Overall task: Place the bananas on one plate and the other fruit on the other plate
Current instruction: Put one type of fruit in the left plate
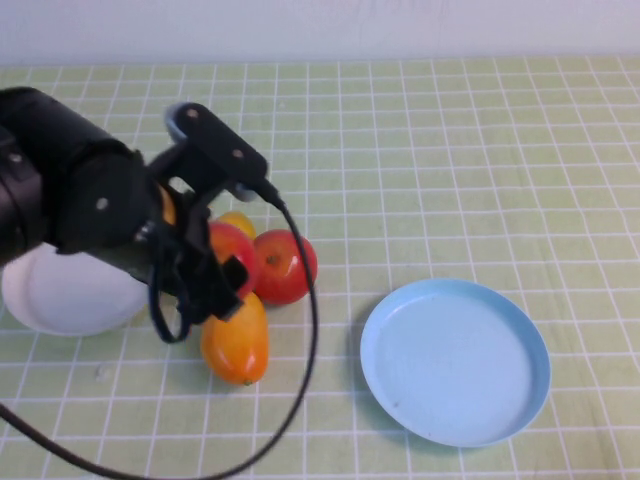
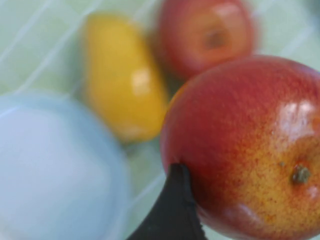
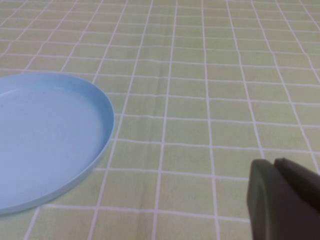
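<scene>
My left gripper is shut on a red apple, just right of the white plate. In the left wrist view this apple fills the space beside one dark finger. The second red apple lies right beside it and also shows in the left wrist view. One yellow-orange mango lies in front of the apples; the other peeks out behind them. The light blue plate sits empty at the front right. My right gripper is shut and empty over bare cloth beside the blue plate.
A green checked cloth covers the table. The left arm's black cable loops down past the fruit. The left wrist view shows a yellow fruit and a blurred pale plate; I cannot tell which plate.
</scene>
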